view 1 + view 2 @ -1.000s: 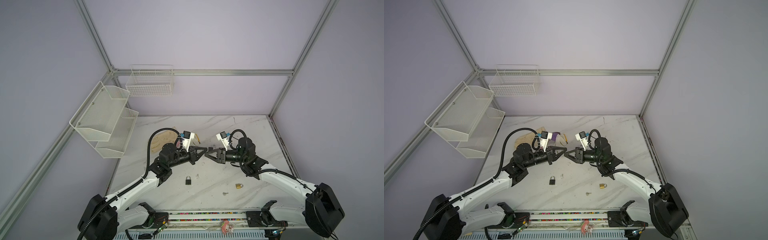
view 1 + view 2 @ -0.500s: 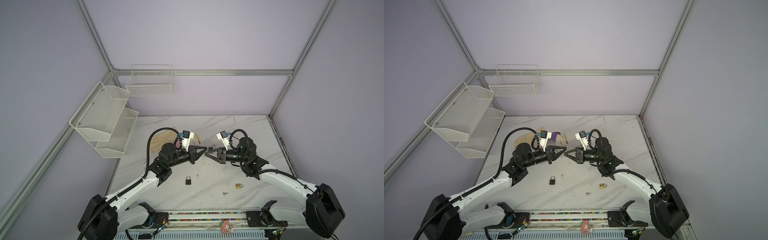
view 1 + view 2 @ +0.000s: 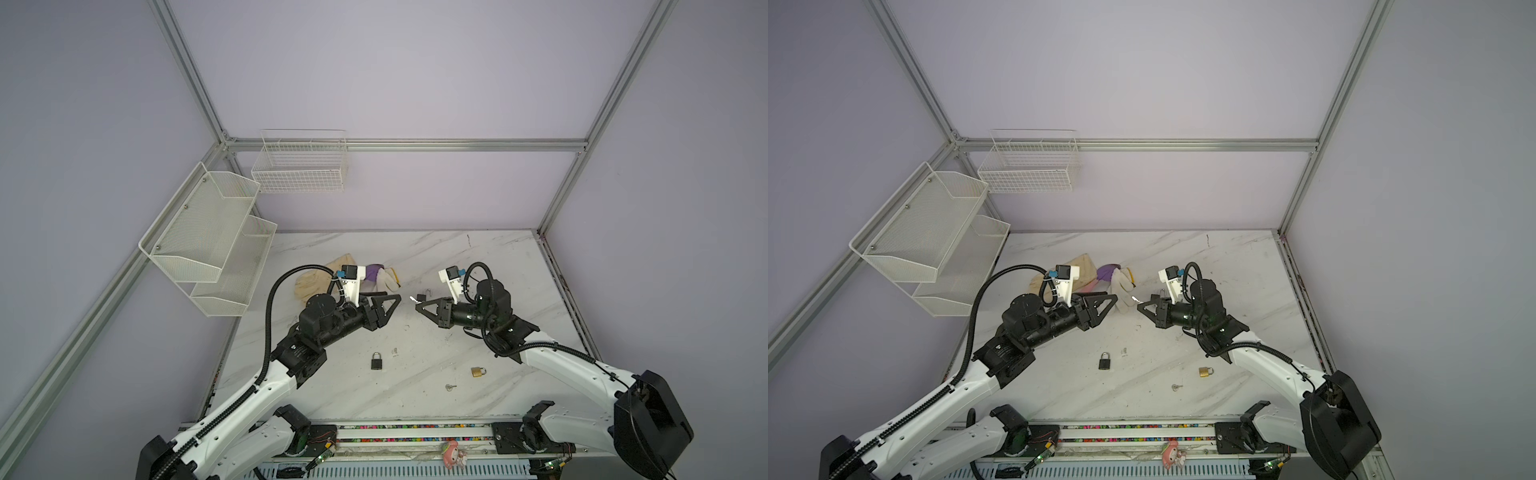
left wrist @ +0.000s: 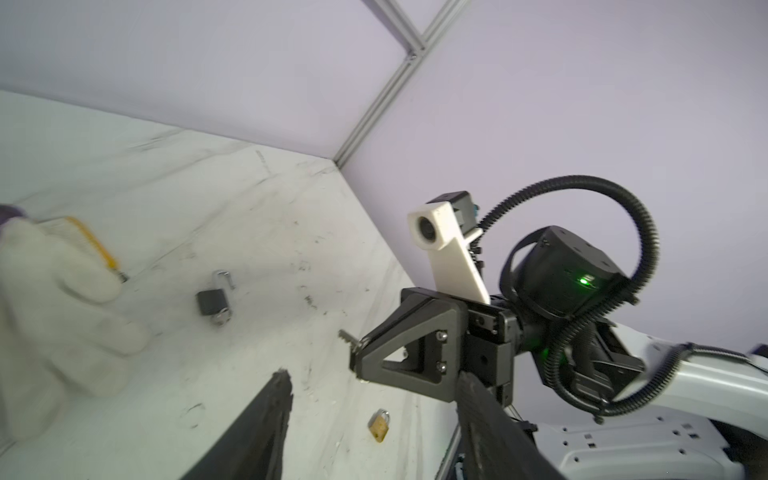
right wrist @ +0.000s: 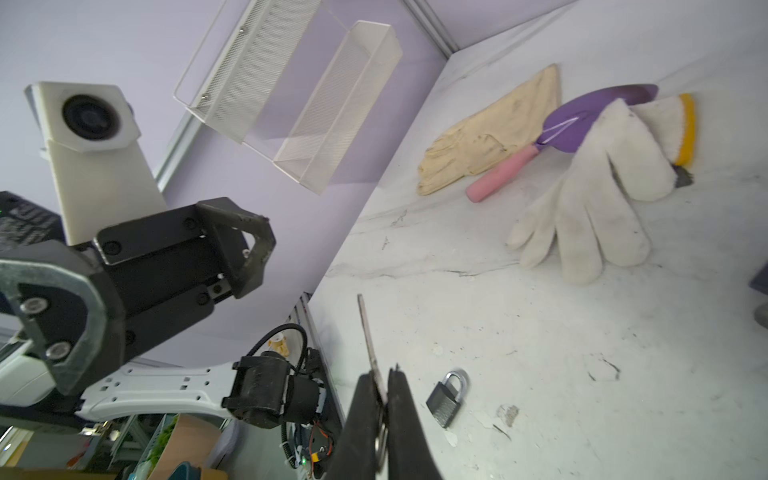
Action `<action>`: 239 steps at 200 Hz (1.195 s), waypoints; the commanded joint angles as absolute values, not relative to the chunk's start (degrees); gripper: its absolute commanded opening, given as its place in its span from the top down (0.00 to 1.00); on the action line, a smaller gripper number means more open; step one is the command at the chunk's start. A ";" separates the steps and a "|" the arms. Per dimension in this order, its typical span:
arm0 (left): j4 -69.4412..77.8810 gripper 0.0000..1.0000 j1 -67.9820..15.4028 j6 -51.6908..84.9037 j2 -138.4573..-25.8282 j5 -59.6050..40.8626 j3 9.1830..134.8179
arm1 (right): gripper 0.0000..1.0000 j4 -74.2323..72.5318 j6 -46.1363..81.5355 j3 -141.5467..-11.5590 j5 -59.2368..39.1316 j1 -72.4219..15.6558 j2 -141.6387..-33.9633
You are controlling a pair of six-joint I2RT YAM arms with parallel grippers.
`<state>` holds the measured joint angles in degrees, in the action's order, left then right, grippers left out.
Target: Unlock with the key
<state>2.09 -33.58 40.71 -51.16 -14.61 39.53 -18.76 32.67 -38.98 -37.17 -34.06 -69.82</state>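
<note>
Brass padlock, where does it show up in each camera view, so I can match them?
In a top view: brass padlock on the table, front right of centre.
In a top view: same spot, front right.
Left wrist: on the table, seen between the left fingers, at.
Right wrist: not in it.
Shared landmark: the white glove, yellow-cuffed, in all four.

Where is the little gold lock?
In a top view the gold lock lies on the table, toward the front right, just beside a small loose key.

Top views overlook table (image 3: 436, 257); wrist views face inward.
</note>
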 commanded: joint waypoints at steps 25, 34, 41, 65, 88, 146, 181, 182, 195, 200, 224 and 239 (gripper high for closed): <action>-26.03 0.34 -34.42 42.27 -56.43 -0.03 44.05 | 1.00 -17.46 33.35 -32.22 -27.56 -34.96 -66.77; -28.49 0.34 -35.56 42.16 -58.57 1.58 45.09 | 1.00 -17.82 34.44 -31.09 -26.84 -35.44 -66.49; -30.29 0.33 -36.83 41.78 -60.45 3.18 45.94 | 1.00 -18.01 35.36 -30.41 -26.76 -35.72 -66.49; -37.06 0.30 -40.37 42.28 -66.60 8.87 49.30 | 1.00 -18.11 37.97 -29.24 -27.70 -36.36 -68.04; -39.00 0.30 -42.81 43.77 -71.88 9.03 50.99 | 1.00 -18.16 39.50 -28.57 -25.53 -37.35 -68.70; -39.02 0.33 -46.12 46.56 -83.39 9.76 53.32 | 1.00 -17.17 38.47 -28.94 -25.09 -37.92 -68.50; -39.68 0.36 -47.50 47.81 -86.79 10.00 54.49 | 1.00 -18.54 38.92 -28.12 -25.40 -37.97 -68.02; -39.66 0.37 -47.48 47.90 -86.81 10.01 54.45 | 1.00 -18.59 38.84 -28.12 -25.40 -37.97 -68.02; -39.77 0.39 -47.65 48.63 -87.40 9.98 54.08 | 1.00 -18.80 38.84 -28.12 -25.78 -37.96 -68.30; -39.75 0.40 -47.69 48.84 -87.57 9.60 53.99 | 1.00 -18.81 38.85 -28.18 -25.84 -37.95 -68.49; -40.72 0.43 -48.03 50.11 -89.06 7.39 54.39 | 1.00 -18.55 38.76 -28.49 -25.65 -37.96 -69.16; -40.76 0.46 -48.85 51.50 -89.78 7.38 54.47 | 1.00 -18.67 38.93 -28.80 -25.64 -37.94 -69.71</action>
<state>-39.68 -47.81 48.47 -88.88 8.14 49.69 -17.34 38.33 -28.95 -25.71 -37.65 -68.71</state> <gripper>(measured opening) 0.561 0.072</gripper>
